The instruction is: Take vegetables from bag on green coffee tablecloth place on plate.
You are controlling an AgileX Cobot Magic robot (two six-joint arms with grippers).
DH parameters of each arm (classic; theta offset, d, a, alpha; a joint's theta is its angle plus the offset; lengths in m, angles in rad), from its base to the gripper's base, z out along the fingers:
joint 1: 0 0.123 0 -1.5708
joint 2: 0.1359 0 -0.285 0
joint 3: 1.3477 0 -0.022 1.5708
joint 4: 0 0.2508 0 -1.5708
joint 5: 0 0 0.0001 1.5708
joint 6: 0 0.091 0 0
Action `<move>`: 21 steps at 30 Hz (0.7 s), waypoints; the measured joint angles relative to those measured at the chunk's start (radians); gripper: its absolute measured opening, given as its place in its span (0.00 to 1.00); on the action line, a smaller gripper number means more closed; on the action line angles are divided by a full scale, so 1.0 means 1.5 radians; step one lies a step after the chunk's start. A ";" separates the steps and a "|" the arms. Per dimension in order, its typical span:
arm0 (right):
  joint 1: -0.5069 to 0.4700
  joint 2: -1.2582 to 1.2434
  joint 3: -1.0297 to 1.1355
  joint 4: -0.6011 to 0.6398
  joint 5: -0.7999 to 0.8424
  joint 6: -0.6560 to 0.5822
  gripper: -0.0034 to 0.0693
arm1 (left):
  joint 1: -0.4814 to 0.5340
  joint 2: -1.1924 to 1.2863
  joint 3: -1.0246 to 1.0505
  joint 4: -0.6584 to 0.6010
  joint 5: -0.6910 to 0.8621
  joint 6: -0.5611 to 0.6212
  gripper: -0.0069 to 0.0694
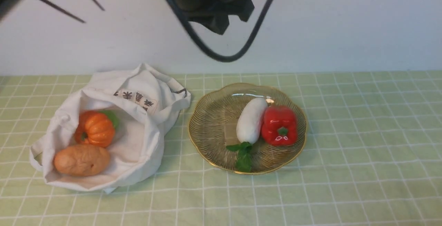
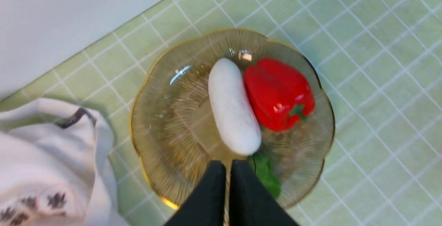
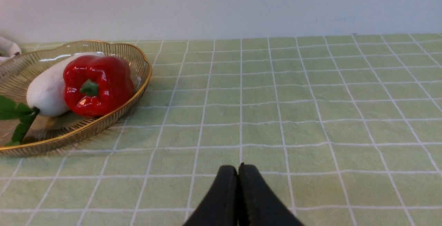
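The white bag (image 1: 138, 139) lies open on the green tablecloth (image 1: 362, 133) at the left. The orange pumpkin (image 1: 95, 128) and the brown potato (image 1: 81, 159) lie in its mouth. The amber plate (image 1: 210, 122) beside it holds the white radish (image 1: 251, 119) with its green leaves and a red pepper (image 1: 279, 125). In the left wrist view my left gripper (image 2: 228, 166) is shut and empty, high above the plate (image 2: 162, 122), near the leaf end of the radish (image 2: 233, 107). In the right wrist view my right gripper (image 3: 238, 168) is shut and empty, low over the cloth beside the plate (image 3: 138, 81).
A dark arm part with a looping cable (image 1: 207, 5) hangs over the back of the scene. A white wall (image 1: 345, 29) runs behind the table. Green cloth (image 3: 310, 98) stretches to the right of the plate.
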 joint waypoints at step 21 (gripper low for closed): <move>0.000 0.000 0.000 0.000 0.000 0.000 0.03 | 0.000 -0.591 0.897 -0.148 -0.466 0.005 0.08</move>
